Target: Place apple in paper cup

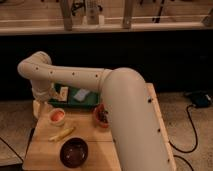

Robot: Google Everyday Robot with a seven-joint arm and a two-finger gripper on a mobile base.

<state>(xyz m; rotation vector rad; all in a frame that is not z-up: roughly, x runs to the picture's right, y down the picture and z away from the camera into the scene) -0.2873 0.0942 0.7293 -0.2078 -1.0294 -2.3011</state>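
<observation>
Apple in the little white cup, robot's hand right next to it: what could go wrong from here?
1. The gripper hangs close to the upper left of the cup. If it brushes the cup when it pulls away, the cup could tip and spill the apple.
2. The cup stands near the left edge of the table, so a sideways push might send it off.
3. The banana lies just in front of the cup and could get knocked too.

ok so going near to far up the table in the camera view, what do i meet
dark bowl → yellow banana-like item → paper cup holding the apple, gripper just left of it → green tray
</observation>
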